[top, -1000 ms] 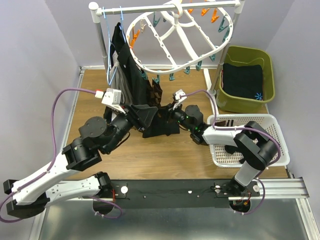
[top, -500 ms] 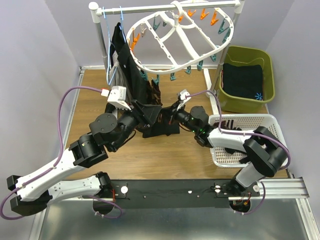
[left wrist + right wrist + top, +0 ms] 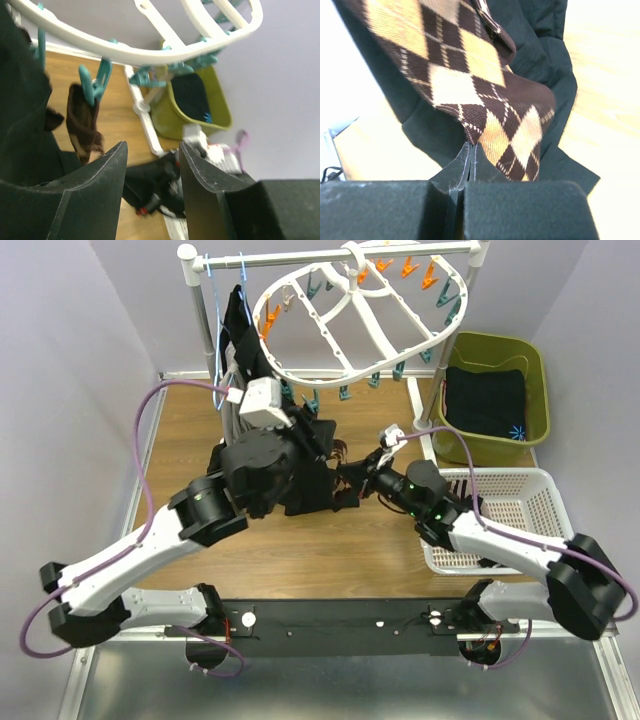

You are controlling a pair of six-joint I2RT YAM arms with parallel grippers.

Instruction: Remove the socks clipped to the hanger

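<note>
Right wrist: right gripper (image 3: 471, 146) pinched shut on diamond sock (image 3: 470, 70) edge; left wrist: left gripper (image 3: 152, 147) open below hanger (image 3: 150, 52) rim.

Left arm (image 3: 150, 540): stretched forward from base, elbow bent, wrist raised high toward centre. Left gripper (image 3: 152, 167): tilted upward and away, fingers (image 3: 95, 195) parted, clear gap between. Right arm (image 3: 500, 545): kept low, extended forward and to left from base, forearm angled inward. Right gripper (image 3: 470, 149): tips pressed fully together, no gap showing.

brown argyle sock (image 3: 485, 100), white hanger (image 3: 125, 50), olive bin (image 3: 490, 452)
</note>
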